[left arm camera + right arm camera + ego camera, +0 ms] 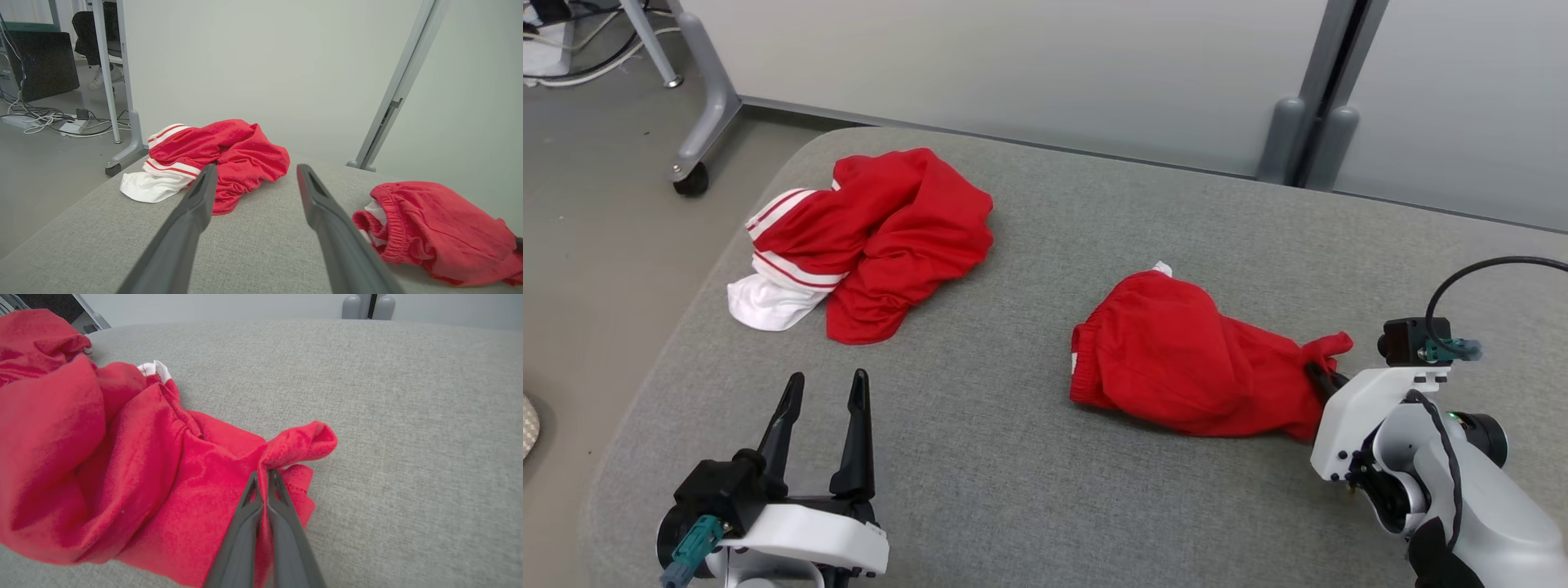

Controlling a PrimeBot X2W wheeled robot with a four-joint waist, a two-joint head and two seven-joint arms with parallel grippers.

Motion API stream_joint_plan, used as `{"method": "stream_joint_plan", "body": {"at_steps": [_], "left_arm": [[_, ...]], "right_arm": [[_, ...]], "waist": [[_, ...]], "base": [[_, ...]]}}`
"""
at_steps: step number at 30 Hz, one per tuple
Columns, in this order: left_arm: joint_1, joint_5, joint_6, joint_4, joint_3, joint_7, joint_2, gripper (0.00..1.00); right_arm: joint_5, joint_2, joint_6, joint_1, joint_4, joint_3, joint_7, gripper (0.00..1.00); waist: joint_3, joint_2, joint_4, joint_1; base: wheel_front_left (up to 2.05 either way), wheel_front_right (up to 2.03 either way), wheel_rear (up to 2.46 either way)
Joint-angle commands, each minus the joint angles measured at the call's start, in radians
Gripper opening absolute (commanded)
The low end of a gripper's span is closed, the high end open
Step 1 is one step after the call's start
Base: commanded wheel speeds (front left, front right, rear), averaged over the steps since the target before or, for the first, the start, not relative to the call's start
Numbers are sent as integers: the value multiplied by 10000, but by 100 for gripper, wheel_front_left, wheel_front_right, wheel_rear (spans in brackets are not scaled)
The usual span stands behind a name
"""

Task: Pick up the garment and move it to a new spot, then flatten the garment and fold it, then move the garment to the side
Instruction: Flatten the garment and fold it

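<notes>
A crumpled red garment (1184,359) with an elastic waistband lies right of centre on the grey padded table (1013,457). My right gripper (1321,377) is shut on its right-hand edge; in the right wrist view a fold of the red garment (122,469) is pinched between the closed fingers of my right gripper (264,473). My left gripper (827,384) stands open over bare table at the lower left, holding nothing. From the left wrist, my left gripper (253,171) points between the two cloth heaps, with the red garment (441,232) to its right.
A second heap, a red garment with white stripes (866,245), lies at the table's far left corner and also appears as the striped heap (212,159). A wheeled frame leg (698,131) stands off the left edge. A pale wall panel with posts (1307,122) runs behind.
</notes>
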Motion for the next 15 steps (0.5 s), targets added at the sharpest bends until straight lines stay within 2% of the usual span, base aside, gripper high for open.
{"method": "stream_joint_plan", "body": {"at_steps": [1, 6, 15], "left_arm": [[60, 78, -46, 25, 41, 1, 39, 100], [260, 131, -70, 50, 118, 0, 44, 100], [351, 157, -145, 94, 168, -1, 1, 100]], "right_arm": [[94, -139, 15, 119, -117, 78, -98, 0], [365, -501, 15, 313, -884, 507, -149, 0], [951, -1272, 11, 724, -2454, 769, 993, 0]], "waist": [[-172, 0, -225, 0], [-448, 0, -859, 0], [-668, 0, -1733, 0]], "base": [[0, 0, 0], [0, 0, 0], [0, 0, 0]]}}
